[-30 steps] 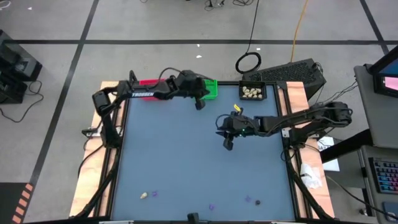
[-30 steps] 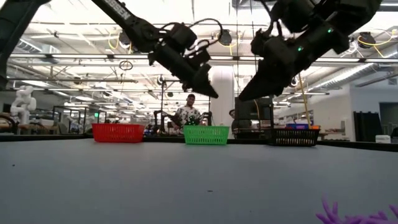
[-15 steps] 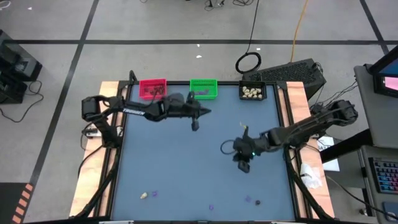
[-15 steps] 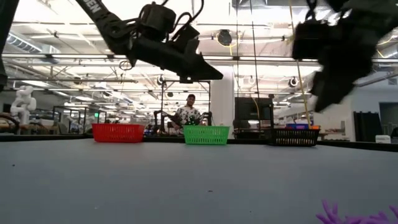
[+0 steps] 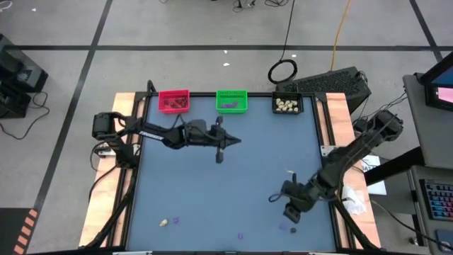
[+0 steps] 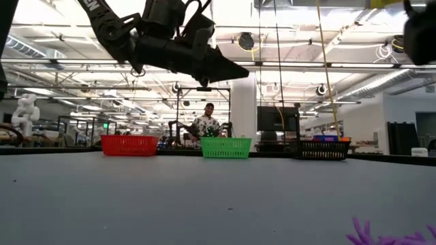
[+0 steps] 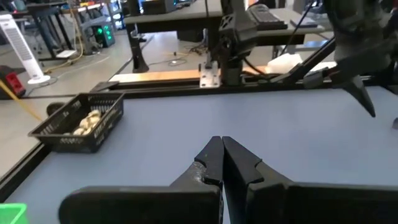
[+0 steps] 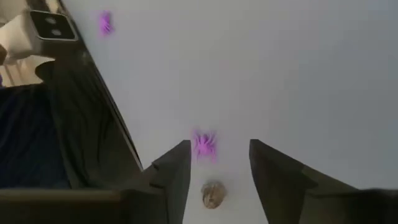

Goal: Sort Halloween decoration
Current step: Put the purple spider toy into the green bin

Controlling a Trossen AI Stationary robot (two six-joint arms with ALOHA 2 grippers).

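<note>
R gripper [image 5: 290, 214] has swung from mid-table down to the near-right corner since 1 s ago; it now sits low over the table [image 5: 212, 184] just beside two trinkets. In the R wrist view its fingers [image 8: 171, 171] stand apart, nothing gripped, with a purple bit [image 8: 203, 144] and a grey lump [image 8: 213, 194] in the gap on the table surface. L gripper [image 5: 220, 157] has pulled back from the green bin [image 5: 231, 100] toward table centre, raised, tips pressed together and empty (L wrist view: fingers [image 7: 211, 163] touching).

Count, high view: 3 bins along the far edge, red bin [image 5: 174, 100], green, black bin [image 5: 288, 105]. Black one holds cream lumps [image 5: 287, 105], exact no. unclear; red holds dark bits, green some purple, too small to count. Loose on table near front edge: 1 cream lump [image 5: 164, 222], 3 purple bits: one beside that lump [image 5: 175, 220], one mid-front [image 5: 241, 234], one by the R gripper [image 5: 282, 227]; 1 dark lump [image 5: 293, 229]. Low view: purple bit [image 6: 381, 233] close to camera; a person [image 6: 205, 122] stands far behind the bins.
</note>
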